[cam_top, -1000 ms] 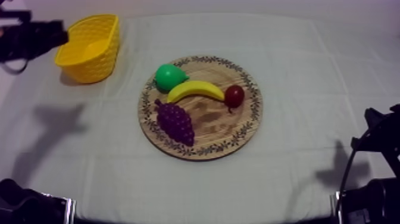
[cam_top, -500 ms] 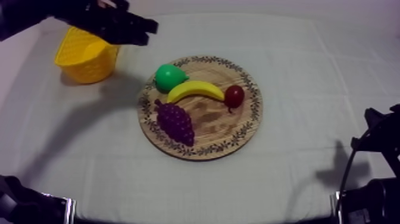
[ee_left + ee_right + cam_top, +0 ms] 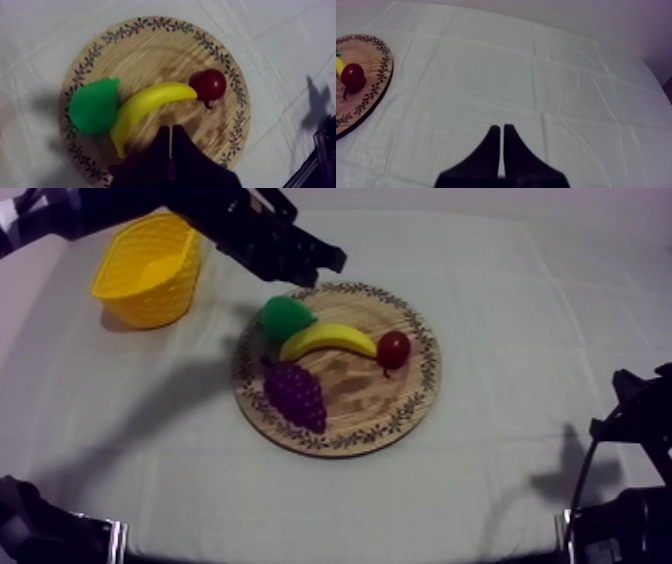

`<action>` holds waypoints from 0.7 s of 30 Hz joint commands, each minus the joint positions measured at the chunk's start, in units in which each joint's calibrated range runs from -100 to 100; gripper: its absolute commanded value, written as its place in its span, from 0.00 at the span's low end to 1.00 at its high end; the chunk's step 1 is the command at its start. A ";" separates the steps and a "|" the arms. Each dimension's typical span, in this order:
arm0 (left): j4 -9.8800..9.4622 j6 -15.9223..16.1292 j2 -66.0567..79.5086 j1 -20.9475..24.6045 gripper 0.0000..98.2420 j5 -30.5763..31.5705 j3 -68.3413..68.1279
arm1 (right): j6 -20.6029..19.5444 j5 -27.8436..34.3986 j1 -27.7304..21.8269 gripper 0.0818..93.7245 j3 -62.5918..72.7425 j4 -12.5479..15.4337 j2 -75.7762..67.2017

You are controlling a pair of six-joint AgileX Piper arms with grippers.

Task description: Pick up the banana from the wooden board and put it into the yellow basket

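Wooden board (image 3: 372, 404) with curved yellow banana (image 3: 328, 340)

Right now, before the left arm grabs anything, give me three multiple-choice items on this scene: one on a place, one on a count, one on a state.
1. Where does the banana lie?
A. on the wooden board, between pear and small red fruit
B. off the board
C. on top of the pear

2. How many toy fruits are on the board?
A. two
B. four
C. six

3. How are the left gripper's fingers?
A. shut on the banana
B. wide open
C. together on nothing

Key:
1 A: the pear is at one end, the small red fruit at the other.
2 B: the grapes are the fourth.
3 C: the left wrist view shows a narrow wedge over the board.
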State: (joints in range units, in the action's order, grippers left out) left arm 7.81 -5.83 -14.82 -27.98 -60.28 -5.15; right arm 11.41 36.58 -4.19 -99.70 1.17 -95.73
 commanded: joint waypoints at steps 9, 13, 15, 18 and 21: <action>-0.94 -0.10 -5.77 -1.11 0.01 -0.08 2.30 | -0.01 0.04 -0.02 0.00 0.03 -0.02 -0.02; -1.72 2.36 -7.12 -0.48 0.02 1.33 1.64 | -0.01 0.04 -0.02 0.00 0.03 -0.02 -0.02; -2.04 4.14 -7.51 -0.21 0.02 2.33 1.12 | -0.01 0.04 -0.02 0.00 0.03 -0.02 -0.02; -2.41 7.43 -7.85 0.00 0.02 3.48 0.63 | -0.01 0.04 -0.02 0.00 0.03 -0.02 -0.02; -2.46 11.46 -7.86 -0.09 0.03 4.31 0.35 | -0.01 0.04 -0.02 0.00 0.03 -0.02 -0.02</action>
State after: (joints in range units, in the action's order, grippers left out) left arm 5.33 1.99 -22.74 -27.99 -56.12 -4.72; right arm 11.41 36.65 -4.19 -99.70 1.17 -95.73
